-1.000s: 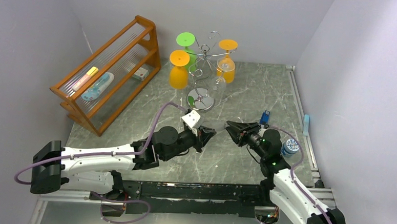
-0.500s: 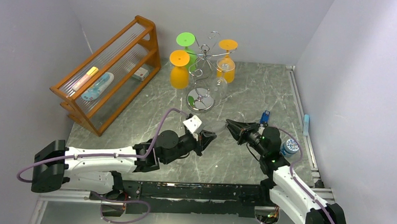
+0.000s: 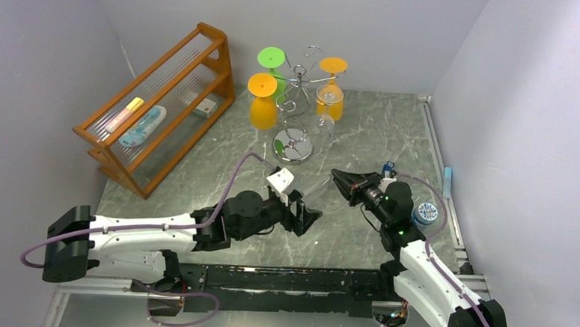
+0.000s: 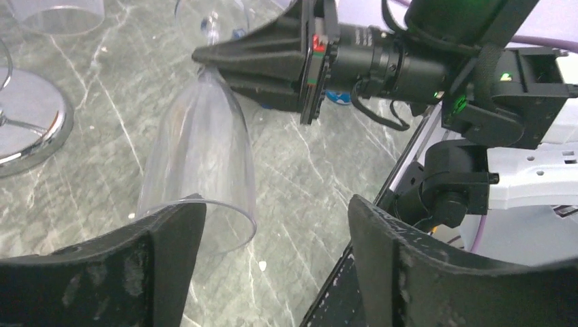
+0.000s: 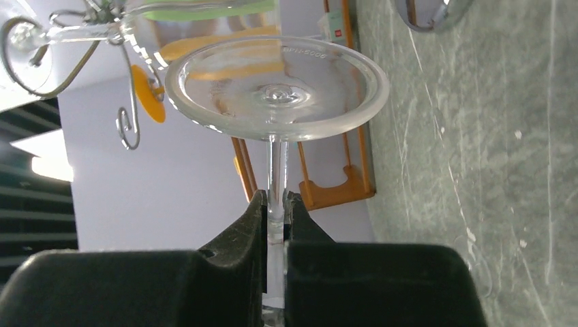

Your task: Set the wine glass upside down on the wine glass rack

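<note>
A clear wine glass (image 3: 321, 186) lies nearly level above the table between my two grippers. My right gripper (image 5: 275, 197) is shut on its thin stem (image 5: 276, 163), just below the round foot (image 5: 276, 85). In the left wrist view the bowl (image 4: 201, 150) points toward my left gripper (image 4: 276, 211), which is open; the rim sits by its left finger (image 4: 170, 245), and I cannot tell if they touch. The chrome wine glass rack (image 3: 300, 82) stands at the back centre on its shiny round base (image 3: 293, 145).
Orange (image 3: 261, 102), green (image 3: 271, 58) and orange (image 3: 332, 68) glasses hang upside down on the rack, with a clear one (image 3: 320, 124) beside them. An orange wooden shelf (image 3: 155, 104) stands at the back left. A blue-capped bottle (image 3: 425, 213) sits by my right arm.
My left gripper has opened, let go of the glass bowl and drawn back toward the near edge. My right gripper has closed fully on the stem.
</note>
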Robot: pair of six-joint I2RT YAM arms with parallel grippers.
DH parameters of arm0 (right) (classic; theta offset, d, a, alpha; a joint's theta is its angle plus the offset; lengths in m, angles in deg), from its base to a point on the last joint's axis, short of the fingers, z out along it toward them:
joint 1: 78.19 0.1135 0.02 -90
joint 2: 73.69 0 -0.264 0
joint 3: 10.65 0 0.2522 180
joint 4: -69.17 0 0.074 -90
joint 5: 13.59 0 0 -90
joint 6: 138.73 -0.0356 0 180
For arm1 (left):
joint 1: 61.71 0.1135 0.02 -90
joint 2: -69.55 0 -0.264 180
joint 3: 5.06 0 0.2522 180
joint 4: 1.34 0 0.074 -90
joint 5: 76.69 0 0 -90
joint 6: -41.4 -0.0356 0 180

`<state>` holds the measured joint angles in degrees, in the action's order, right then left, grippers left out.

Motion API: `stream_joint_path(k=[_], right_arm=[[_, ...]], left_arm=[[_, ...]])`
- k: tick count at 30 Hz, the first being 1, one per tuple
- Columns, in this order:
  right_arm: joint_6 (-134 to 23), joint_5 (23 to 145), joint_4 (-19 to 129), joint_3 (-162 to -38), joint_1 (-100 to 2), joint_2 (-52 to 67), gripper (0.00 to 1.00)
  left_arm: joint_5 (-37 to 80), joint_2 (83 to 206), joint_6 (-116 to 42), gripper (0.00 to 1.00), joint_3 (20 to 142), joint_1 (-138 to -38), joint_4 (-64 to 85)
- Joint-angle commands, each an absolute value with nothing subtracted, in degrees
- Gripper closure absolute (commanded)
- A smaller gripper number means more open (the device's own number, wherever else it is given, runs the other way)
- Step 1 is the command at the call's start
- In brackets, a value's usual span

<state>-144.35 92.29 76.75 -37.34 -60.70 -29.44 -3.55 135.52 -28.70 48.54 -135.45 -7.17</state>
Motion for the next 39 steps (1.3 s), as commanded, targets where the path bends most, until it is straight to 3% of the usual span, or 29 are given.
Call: stream_joint_path(k=[1, 4, 14, 24, 34, 39], right_arm=[[-135.0, 88.6, 76.5, -40.3, -60.5, -31.0, 1.00], [-129.0, 88.1, 74.8, -42.7, -60.7, -30.6, 1.00], [-99.2, 84.6, 67.3, -51.5, -60.6, -35.4, 1.00], [-81.6, 93.6, 82.2, -48.3, -60.6, -41.4, 1.00], [-71.4, 100.3, 87.2, -55.2, -59.5, -32.8, 1.00], [-67.8, 98.9, 89.3, -59.2, -54.7, -25.9, 1.00]], left_arm=[[-4.3, 132.5, -27.3, 0.15, 52.1, -135.8, 1.4], [-1.4, 130.5, -29.9, 0.04, 52.5, -135.7, 3.2], [-1.1, 128.2, -35.6, 0.05, 57.6, -135.7, 12.1], [-19.3, 130.5, -33.9, 0.04, 71.7, -135.7, 27.5], [-48.4, 128.3, -21.6, 0.04, 77.4, -135.7, 43.8], [-52.7, 123.6, -17.8, 0.04, 76.7, -135.7, 46.2]])
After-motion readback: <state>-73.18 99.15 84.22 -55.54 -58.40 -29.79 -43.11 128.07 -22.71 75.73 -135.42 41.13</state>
